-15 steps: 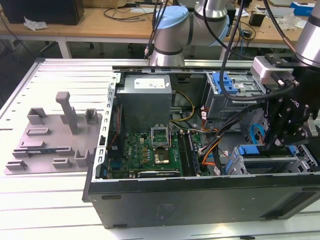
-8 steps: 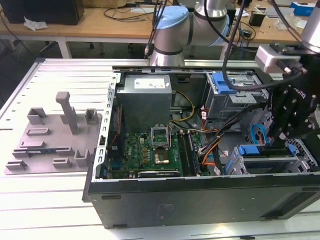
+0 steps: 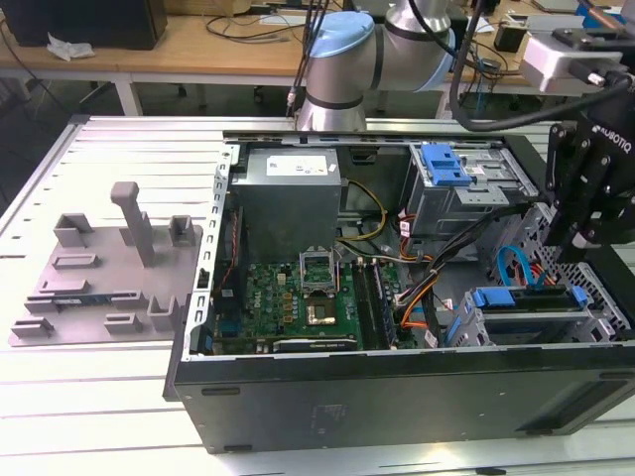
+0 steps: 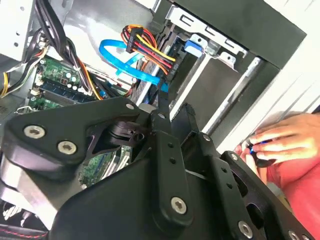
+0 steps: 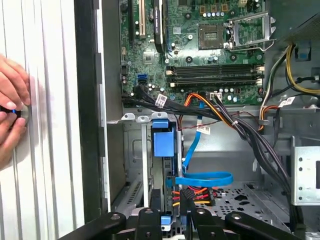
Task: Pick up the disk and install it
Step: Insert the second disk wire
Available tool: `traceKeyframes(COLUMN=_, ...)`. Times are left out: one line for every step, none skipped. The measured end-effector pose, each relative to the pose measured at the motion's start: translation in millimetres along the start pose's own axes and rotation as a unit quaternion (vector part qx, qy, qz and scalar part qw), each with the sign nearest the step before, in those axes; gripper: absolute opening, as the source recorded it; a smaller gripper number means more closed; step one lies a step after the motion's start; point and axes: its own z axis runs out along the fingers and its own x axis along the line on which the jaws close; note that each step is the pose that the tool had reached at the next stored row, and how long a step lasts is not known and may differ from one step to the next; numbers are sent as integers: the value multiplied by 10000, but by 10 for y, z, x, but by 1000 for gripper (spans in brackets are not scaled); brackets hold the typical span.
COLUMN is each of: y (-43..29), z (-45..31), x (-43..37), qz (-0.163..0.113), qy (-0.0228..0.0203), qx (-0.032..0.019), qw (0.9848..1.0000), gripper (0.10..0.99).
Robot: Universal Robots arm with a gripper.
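The gripper (image 3: 580, 243) hangs over the front corner of the open computer case (image 3: 397, 387) at the exterior view's right, directly above the drive cage (image 3: 600, 327) that stands in that corner. The disk (image 3: 526, 297) sits on edge inside this cage, its blue frame showing along the top, so it is already in its bay and not carried. In the first wrist view the gripper (image 5: 171, 217) has its jaws a little way apart, one on each side of the disk's (image 5: 162, 140) upper edge. A narrow gap shows on both sides, so the pads do not seem to press on it and nothing is held. The second wrist view shows the gripper (image 4: 167, 107) with the same slim gap, a thin dark edge running up between the two black fingers (image 4: 187, 112). Just beside the disk lie a flat blue data cable (image 5: 205, 178) and a black power plug (image 5: 190, 192) with red, yellow and orange wires. The green motherboard (image 3: 298, 297) fills the case's floor towards the other end. Outside the case wall, a person's hand (image 5: 12, 110) rests on the ribbed metal table (image 3: 99, 397), pinching a small dark object. A grey fixture plate (image 3: 109, 278) lies near the table's edge at the exterior view's left.
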Motion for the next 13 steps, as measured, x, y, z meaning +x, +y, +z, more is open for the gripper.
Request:
traceKeyframes(y=10, z=-13, x=1, qz=0, qy=5, qx=6, qw=10000, gripper=294)
traceKeyframes(y=30, z=-23, x=3, qz=1, qy=13, qx=16, qw=10000, gripper=294)
traceKeyframes(y=51, z=-25, x=3, qz=2, qy=23, qx=24, qw=10000, gripper=294)
traceKeyframes(y=61, z=-26, x=3, qz=2, qy=26, qx=29, qw=10000, gripper=282)
traceKeyframes(y=67, z=-26, x=3, qz=3, qy=27, qx=33, qw=10000, gripper=216)
traceKeyframes(y=71, z=-26, x=4, qz=3, qy=28, qx=36, qw=10000, gripper=216)
traceKeyframes(y=72, z=-27, x=4, qz=3, qy=28, qx=38, qw=10000, gripper=149)
traceKeyframes(y=72, z=-27, x=3, qz=2, qy=28, qx=39, qw=10000, gripper=106)
traceKeyframes(y=72, z=-27, x=3, qz=3, qy=27, qx=39, qw=10000, gripper=106)
traceKeyframes(y=73, z=-27, x=3, qz=3, qy=27, qx=40, qw=10000, gripper=106)
traceKeyframes(y=73, z=-27, x=3, qz=3, qy=27, qx=40, qw=10000, gripper=106)
traceKeyframes(y=73, z=-26, x=3, qz=3, qy=27, qx=41, qw=10000, gripper=106)
traceKeyframes(y=73, z=-26, x=3, qz=4, qy=27, qx=42, qw=10000, gripper=106)
